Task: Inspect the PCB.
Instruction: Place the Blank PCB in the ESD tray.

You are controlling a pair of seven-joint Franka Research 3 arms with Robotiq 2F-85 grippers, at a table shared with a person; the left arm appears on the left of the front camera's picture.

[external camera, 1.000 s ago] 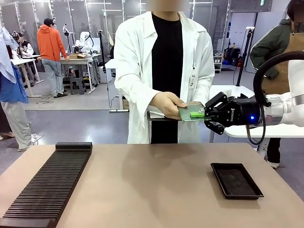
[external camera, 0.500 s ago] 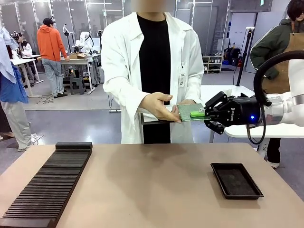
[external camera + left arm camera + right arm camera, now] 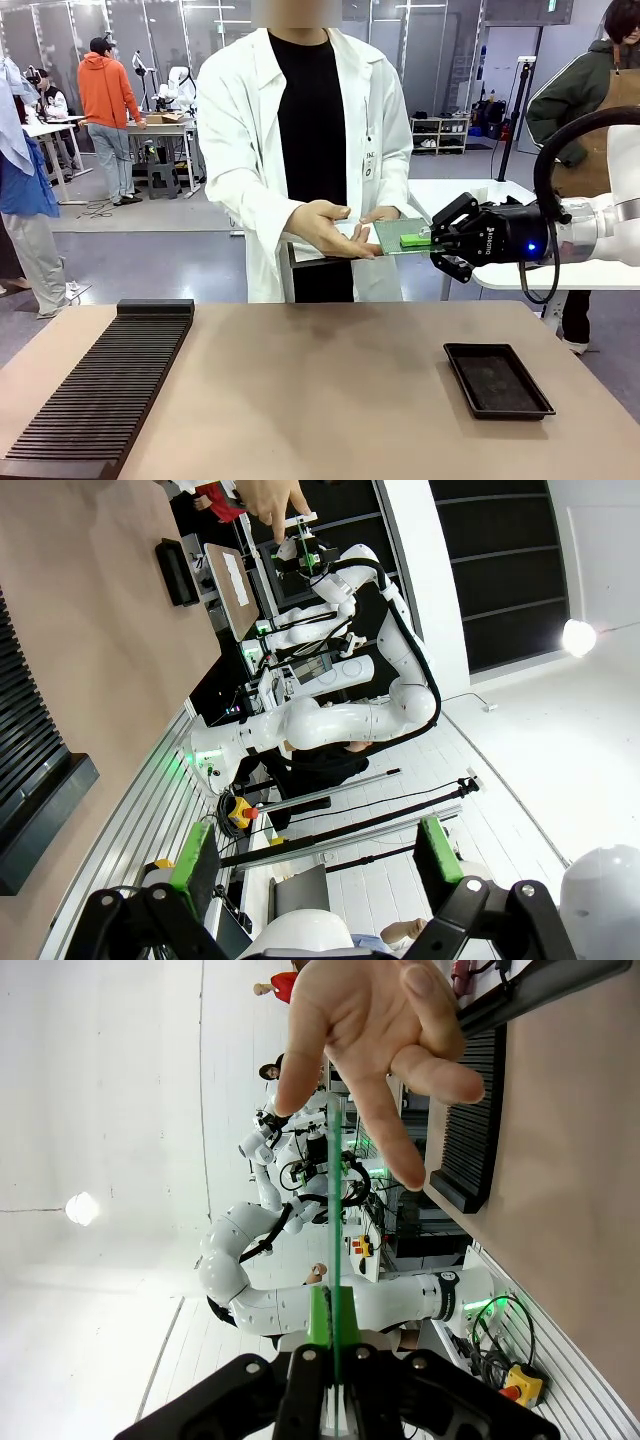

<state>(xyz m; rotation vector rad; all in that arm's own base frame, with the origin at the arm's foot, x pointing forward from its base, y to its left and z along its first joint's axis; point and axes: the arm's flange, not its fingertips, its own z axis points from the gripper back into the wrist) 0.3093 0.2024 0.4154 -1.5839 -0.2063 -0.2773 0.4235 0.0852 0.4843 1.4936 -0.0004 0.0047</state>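
Observation:
The PCB (image 3: 393,234) is a thin green board held flat in the air above the table's far edge. My right gripper (image 3: 425,240) is shut on its right end. The person in a white coat holds an open hand (image 3: 325,228) palm up at the board's left edge, with the other hand (image 3: 383,214) just behind it. In the right wrist view the PCB (image 3: 333,1210) shows edge-on as a thin green line rising from my shut right gripper (image 3: 333,1338), with the person's spread hand (image 3: 370,1030) beyond it. My left gripper (image 3: 315,858) stands open with nothing between its fingers.
A shallow black tray (image 3: 497,380) lies on the table at the right. A long black slotted rack (image 3: 100,390) runs along the left side. The person holds a dark clipboard (image 3: 235,585) with white paper under the hands. Bare tabletop (image 3: 320,400) lies between rack and tray.
The person has stepped toward picture left and let go of the PCB's left edge, and the hand is now open there. My right gripper and the board have stayed in place.

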